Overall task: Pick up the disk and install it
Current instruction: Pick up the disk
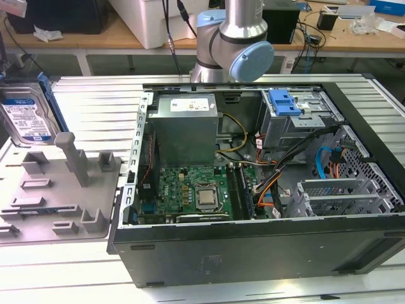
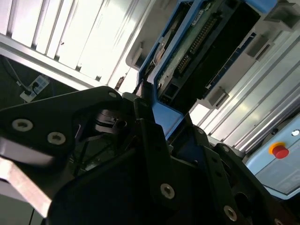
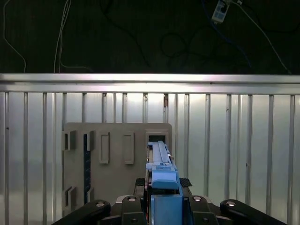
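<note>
closest to me in the exterior view, the open computer case (image 1: pixel 253 253) is lying on its side, filling the centre and right of the frame. i am seeing the grey fixture tray (image 1: pixel 57 190) sitting at the lower left, just beside it. inside the case, the grey power-supply box (image 1: pixel 186 130) is sitting upper centre and the drive cage (image 1: pixel 297 117) with its blue latch (image 1: pixel 285 101) upper right. the disk (image 1: pixel 25 117) is standing upright at the upper left, well apart from the cage, label facing me. in the first wrist view the gripper (image 3: pixel 163 183) is pinching the disk by its blue carrier edge, with the tray beyond it.
</note>
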Available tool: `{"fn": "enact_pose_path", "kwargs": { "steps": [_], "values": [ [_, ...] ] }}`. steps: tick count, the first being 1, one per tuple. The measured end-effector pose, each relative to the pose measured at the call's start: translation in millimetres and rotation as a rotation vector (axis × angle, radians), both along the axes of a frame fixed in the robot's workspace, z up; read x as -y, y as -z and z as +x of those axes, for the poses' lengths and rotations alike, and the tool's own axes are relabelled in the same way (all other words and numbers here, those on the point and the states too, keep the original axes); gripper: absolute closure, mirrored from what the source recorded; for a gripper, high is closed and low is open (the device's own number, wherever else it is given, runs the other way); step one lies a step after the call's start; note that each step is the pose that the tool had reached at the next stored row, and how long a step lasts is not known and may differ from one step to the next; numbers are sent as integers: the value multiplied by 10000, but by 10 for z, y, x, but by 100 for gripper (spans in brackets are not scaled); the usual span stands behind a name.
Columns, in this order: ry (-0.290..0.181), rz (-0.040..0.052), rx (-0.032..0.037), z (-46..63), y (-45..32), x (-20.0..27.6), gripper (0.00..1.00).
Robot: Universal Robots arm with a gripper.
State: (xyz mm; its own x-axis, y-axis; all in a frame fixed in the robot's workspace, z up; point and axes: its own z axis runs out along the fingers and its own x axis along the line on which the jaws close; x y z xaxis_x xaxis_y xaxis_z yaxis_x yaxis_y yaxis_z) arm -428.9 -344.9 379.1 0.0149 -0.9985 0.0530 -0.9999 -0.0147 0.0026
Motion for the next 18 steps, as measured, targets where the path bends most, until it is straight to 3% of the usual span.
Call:
{"fn": "enact_pose_path", "kwargs": {
  "steps": [4,10,18],
  "values": [
    [0,-1,0,0,-83,0,63],
    [0,-1,0,8,-283,0,63],
    [0,-1,0,71,-493,0,63]
  ]
}}
